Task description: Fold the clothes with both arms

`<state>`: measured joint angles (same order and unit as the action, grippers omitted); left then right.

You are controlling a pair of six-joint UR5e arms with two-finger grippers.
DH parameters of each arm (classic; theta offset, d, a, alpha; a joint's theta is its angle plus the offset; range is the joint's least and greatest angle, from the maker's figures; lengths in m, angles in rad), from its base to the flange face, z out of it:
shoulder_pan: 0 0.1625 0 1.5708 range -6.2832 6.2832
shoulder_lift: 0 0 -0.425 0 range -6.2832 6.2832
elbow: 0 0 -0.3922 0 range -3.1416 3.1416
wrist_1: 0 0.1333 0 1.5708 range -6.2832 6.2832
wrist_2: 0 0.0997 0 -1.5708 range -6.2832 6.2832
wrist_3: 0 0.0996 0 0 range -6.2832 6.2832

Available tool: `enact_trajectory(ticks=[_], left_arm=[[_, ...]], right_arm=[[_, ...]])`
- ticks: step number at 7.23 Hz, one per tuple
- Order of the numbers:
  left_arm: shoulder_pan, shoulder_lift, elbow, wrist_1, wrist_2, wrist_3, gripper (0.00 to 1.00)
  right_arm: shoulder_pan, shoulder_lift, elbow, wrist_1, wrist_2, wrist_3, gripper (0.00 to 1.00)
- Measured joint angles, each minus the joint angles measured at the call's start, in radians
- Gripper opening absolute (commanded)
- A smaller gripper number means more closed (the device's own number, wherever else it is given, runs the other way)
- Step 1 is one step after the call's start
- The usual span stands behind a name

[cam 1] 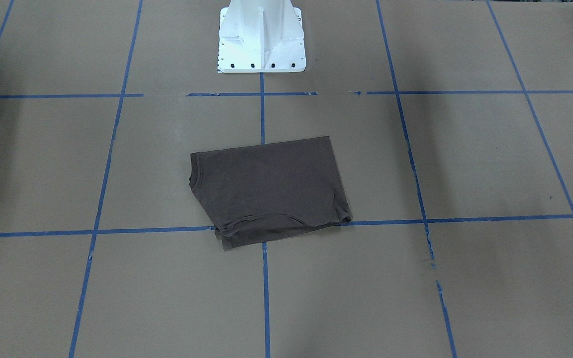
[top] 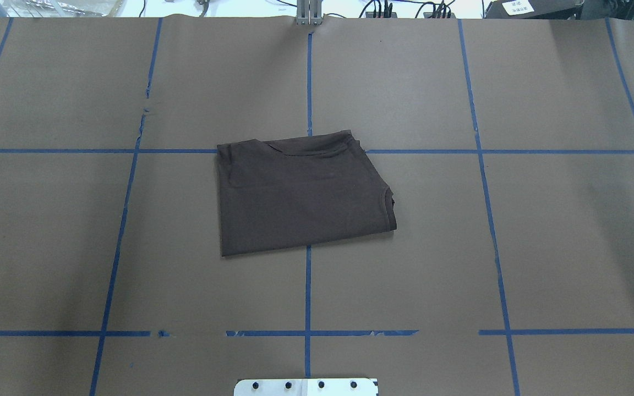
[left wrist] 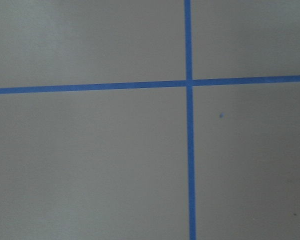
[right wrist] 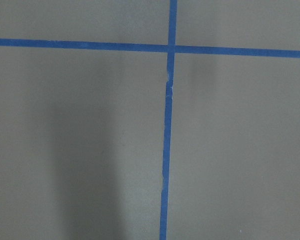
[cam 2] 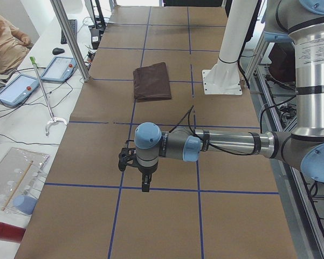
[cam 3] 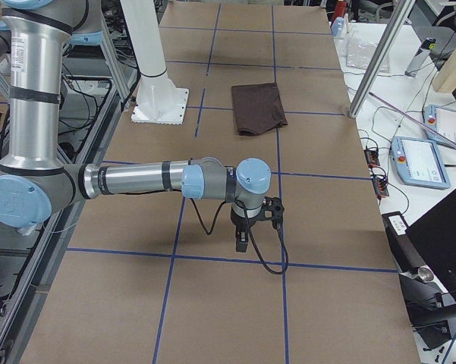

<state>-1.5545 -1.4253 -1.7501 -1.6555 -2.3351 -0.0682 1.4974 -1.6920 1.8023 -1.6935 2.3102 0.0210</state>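
Shirt (top: 300,192) being left folded at middle of bench (top: 542,247). Left arm (cam 2: 226,144) and right arm (cam 3: 136,180) being held well aside, folding judged finished. Opening of fingers (cam 2: 145,186): cannot be told.

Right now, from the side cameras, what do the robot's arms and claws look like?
Both the left arm and right arm are round silver-grey tubes with light blue joint caps and black bands. A black cable loops along each to its wrist. The left claw and right claw are black.

Dark brown T-shirt (top: 300,192) lies folded flat at the table (top: 47,247) middle.
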Motion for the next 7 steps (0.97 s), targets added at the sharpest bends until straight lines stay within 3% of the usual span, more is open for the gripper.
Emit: enact_trajectory(ticks=[7], left_arm=[[0.001, -0.007, -0.001, -0.001, -0.013, -0.001, 1.0]], right_arm=[[0.0, 0.003, 0.001, 0.0, 0.005, -0.003, 1.0]])
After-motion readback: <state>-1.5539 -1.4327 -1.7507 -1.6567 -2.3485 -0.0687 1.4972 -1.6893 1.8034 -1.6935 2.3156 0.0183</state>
